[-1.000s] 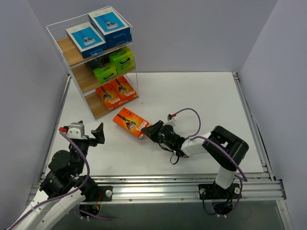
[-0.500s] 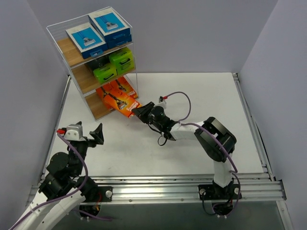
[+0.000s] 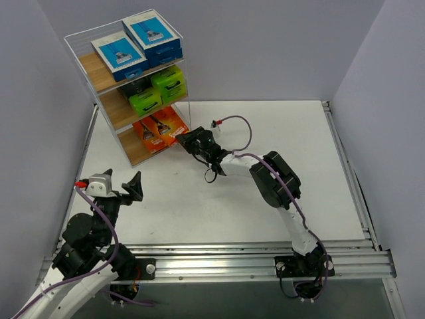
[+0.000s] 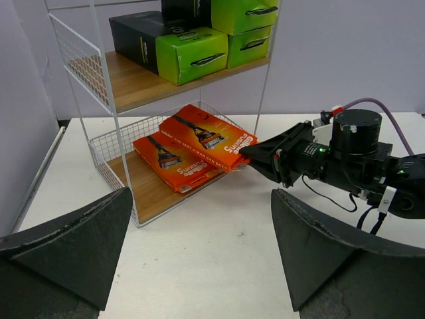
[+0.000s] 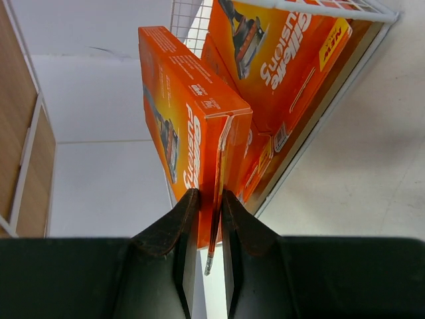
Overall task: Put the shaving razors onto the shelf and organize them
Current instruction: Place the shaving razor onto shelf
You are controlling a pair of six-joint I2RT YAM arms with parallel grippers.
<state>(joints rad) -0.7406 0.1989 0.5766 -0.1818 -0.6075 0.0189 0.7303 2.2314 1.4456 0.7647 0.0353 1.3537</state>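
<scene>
Your right pincer [image 3: 183, 139] is pinching the thin end flap of an orange razor pack [image 4: 214, 137], jaws pressed close on the cardboard edge, as the right wrist view shows. The pack sits at the open front of the shelf [image 3: 93, 74], at about 10 o'clock on the surface [image 3: 265, 133]. Its far end is already over the bottom tier, above the other orange packs [image 4: 167, 159] lying there, and its near end juts out toward you. To finish this step well, I'd drive the pack straight along its own length toward 10 o'clock. Hold it level so its leading edge rides over the lower pack rather than shoving it back, and watch the white wire post just beside it. Let go only once most of the pack rests on the board, since a flap grip can tear or twist. The right arm is stretched long and low from its base at 5 o'clock. Your left pincer [image 3: 120, 182] is spread wide at about 8 to 9 o'clock, holding nothing, well apart from the shelf.
</scene>
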